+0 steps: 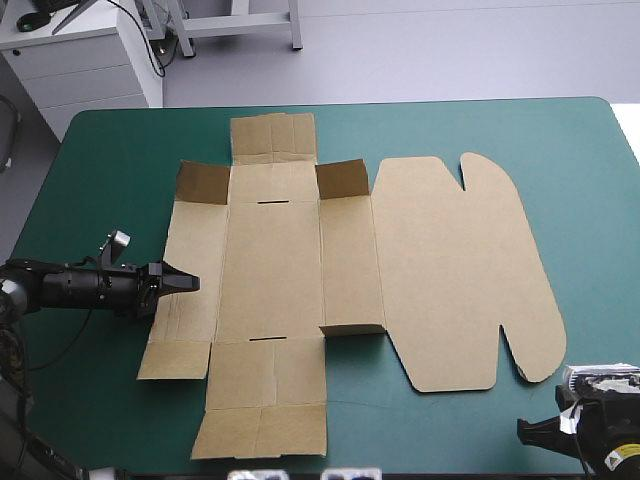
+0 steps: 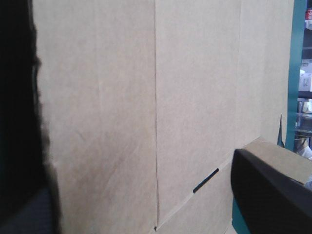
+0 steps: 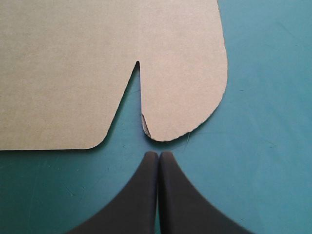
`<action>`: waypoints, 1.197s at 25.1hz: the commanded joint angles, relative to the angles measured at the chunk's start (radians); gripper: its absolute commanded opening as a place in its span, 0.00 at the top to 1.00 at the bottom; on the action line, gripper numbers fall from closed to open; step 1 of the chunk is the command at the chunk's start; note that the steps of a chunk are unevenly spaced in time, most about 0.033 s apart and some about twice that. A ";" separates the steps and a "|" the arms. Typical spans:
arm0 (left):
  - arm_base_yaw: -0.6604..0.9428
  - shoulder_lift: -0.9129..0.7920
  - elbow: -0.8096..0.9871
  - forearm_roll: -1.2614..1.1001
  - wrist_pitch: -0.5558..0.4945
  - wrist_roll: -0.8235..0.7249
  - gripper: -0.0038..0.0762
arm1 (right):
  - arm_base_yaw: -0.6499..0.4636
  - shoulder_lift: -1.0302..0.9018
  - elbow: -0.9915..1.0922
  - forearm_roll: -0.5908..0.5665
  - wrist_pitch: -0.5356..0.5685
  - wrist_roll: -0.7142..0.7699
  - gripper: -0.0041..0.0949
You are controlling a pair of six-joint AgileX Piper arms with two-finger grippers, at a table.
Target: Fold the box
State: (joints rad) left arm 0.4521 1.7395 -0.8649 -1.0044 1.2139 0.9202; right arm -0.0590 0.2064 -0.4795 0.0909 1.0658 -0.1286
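Box of brown board lies spread almost flat mid-tabletop, two small flaps standing at its 12 o'clock end. The left pincer, at the box's 9 o'clock edge, gapes wide with board between its fingers. The right pincer, at 5 o'clock, is closed to a point just short of the lid's rounded tab.

— The left arm?
— Black, in round segments; its fingers are 2 black curved fins.
— The right arm?
— Black too; 2 like fins; a small yellowish label on its side.
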 commanded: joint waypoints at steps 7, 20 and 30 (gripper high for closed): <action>-0.085 0.058 -0.002 0.041 0.034 0.017 0.19 | 0.001 0.014 -0.025 0.004 -0.057 -0.001 0.97; -0.085 0.061 -0.002 0.096 0.024 0.036 0.92 | 0.001 0.014 -0.025 0.004 -0.057 -0.001 0.97; -0.085 0.061 -0.002 0.098 -0.009 0.075 0.96 | 0.001 0.014 -0.025 0.004 -0.057 -0.001 0.97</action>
State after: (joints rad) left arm 0.3746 1.7991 -0.8817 -0.9803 1.2333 0.9776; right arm -0.0590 0.2064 -0.4795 0.0909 1.0658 -0.1264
